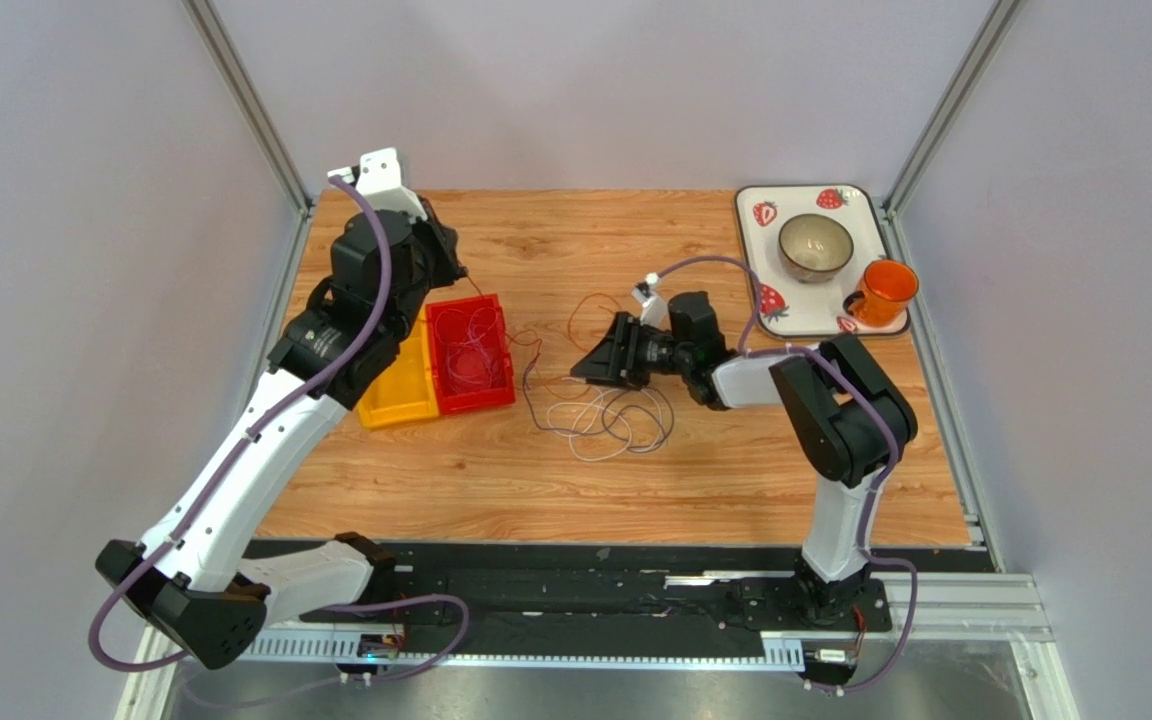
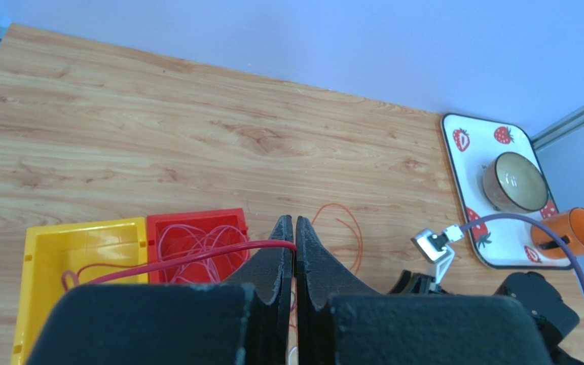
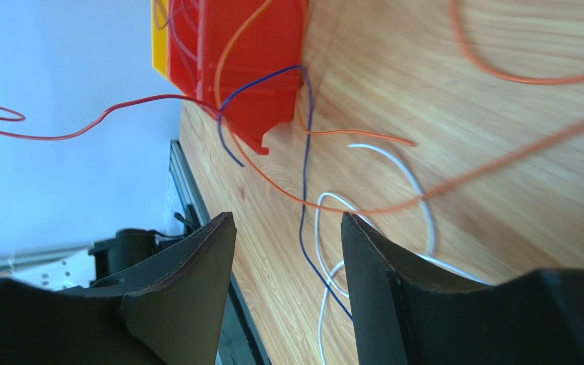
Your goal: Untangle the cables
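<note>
My left gripper (image 1: 450, 273) hangs over the back of the red bin (image 1: 507, 360). In the left wrist view it (image 2: 294, 225) is shut on a red cable (image 2: 196, 257) that runs left over the bins. A loose tangle of thin orange, white and dark cables (image 1: 600, 423) lies on the wood mid-table, with an orange loop (image 1: 591, 308) behind it. My right gripper (image 1: 599, 362) is low beside the tangle, open and empty (image 3: 287, 222). Ahead of it lie a white cable (image 3: 417, 190), an orange cable (image 3: 333, 205) and a dark blue cable (image 3: 304, 152). The red cable (image 3: 120, 110) hangs in the air.
The red bin (image 2: 196, 217) holds several pale thin wires. A yellow bin (image 1: 394, 402) adjoins its left side. A strawberry-print tray (image 1: 800, 195) at the back right carries a bowl (image 1: 815, 245) and an orange cup (image 1: 883, 290). Metal frame posts stand at both back corners.
</note>
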### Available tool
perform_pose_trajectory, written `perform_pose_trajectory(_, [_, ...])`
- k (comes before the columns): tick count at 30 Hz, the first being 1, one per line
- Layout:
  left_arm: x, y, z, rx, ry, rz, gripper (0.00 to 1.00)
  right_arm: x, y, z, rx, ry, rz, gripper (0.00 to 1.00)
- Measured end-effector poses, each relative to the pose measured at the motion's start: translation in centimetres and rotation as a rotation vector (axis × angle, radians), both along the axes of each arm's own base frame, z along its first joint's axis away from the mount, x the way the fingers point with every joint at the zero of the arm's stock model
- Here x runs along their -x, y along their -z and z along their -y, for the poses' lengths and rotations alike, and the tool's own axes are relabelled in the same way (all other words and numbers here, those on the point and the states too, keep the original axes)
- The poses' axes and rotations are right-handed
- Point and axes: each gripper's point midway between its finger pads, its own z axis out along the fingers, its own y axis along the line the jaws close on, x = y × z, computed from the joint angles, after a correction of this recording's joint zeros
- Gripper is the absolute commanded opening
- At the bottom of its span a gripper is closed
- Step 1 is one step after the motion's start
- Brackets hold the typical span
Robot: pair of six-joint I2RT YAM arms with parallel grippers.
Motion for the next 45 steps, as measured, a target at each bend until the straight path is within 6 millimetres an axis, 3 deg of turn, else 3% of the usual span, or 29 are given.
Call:
perform_pose_trajectory(7, [-0.1,-0.3,0.3,0.010,0.010,0.012,0.00,1.5,-2.1,-4.9,0.010,-0.117,0.107,0.59])
perform_pose_trajectory(15, [-0.2,-0.5,0.8,0.024,0.033,0.025,0.00,0.1,0.2,-5.1,0.145,-0.057,0.149,0.61])
perform_pose_trajectory(24, [-0.2,-0.7,1.0,0.029,0.041,0.032,0.00,0.9,1.1,-8.1,0.220,-0.069,0.213,0.59])
perform_pose_trajectory(25, [-0.2,-0.7,1.0,0.029,0.042,0.032,0.00,0.9,1.5,-8.2,0.224,-0.068,0.210,0.58])
perform_pose_trajectory(28, [-0.2,-0.7,1.0,0.030,0.045,0.032,0.00,0.5,2.5,-8.0,0.244,-0.045,0.203,0.42])
perform_pose_trajectory(29, [-0.2,-0.7,1.1,0.030,0.047,0.031,0.00,0.4,2.7,-8.0,0.249,-0.035,0.198,0.25])
perform_pose_trajectory(32, [-0.2,-0.7,1.1,0.030,0.051,0.031,0.00,0.0,2.5,-8.0,0.240,-0.011,0.203,0.06])
perform_pose_trajectory(35, [-0.2,-0.7,1.1,0.030,0.052,0.031,0.00,-0.3,2.2,-8.1,0.217,0.008,0.225,0.00])
perform_pose_trajectory(42, [-0.4,-0.5,0.6,-0.005,0.024,0.022,0.00,0.7,2.8,-6.7,0.233,0.034,0.216,0.00])
perform_pose_trajectory(45, [-0.8,-1.5,-0.1,-0.045,-0.007,0.031,0.00,0.3,3.0,-6.2,0.255,0.057,0.201,0.00])
